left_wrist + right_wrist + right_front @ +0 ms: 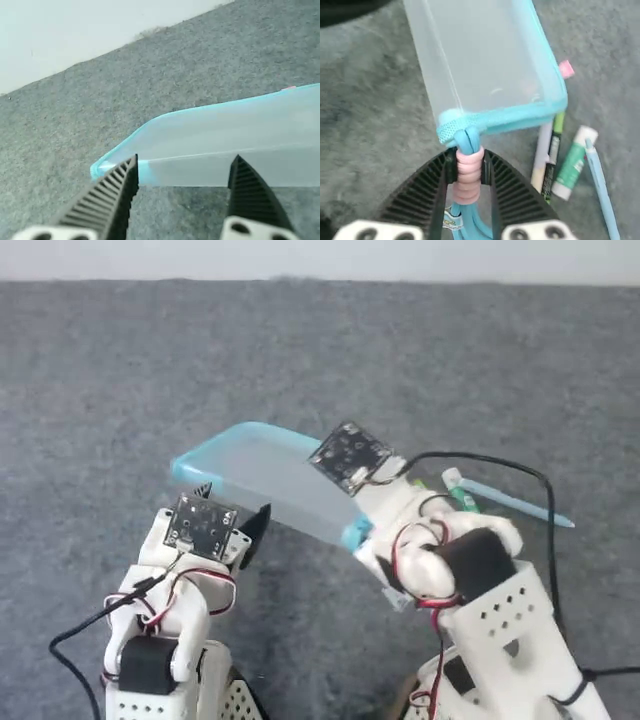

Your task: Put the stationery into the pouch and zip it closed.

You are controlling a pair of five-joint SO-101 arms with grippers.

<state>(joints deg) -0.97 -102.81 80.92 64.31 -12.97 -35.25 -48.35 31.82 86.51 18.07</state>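
Right gripper (pixel 467 156) clamps pouch (pixel 485 60) — stationery (pixel 572 165) partly hidden behind it.

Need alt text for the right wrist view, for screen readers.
The right pincer is shut on the pink coiled pull at one end of a translucent plastic pouch with turquoise edging, above a grey felt tabletop. Beside the pouch lie a cream pen, a black-and-green marker, a green-and-white glue stick and a light blue pen.
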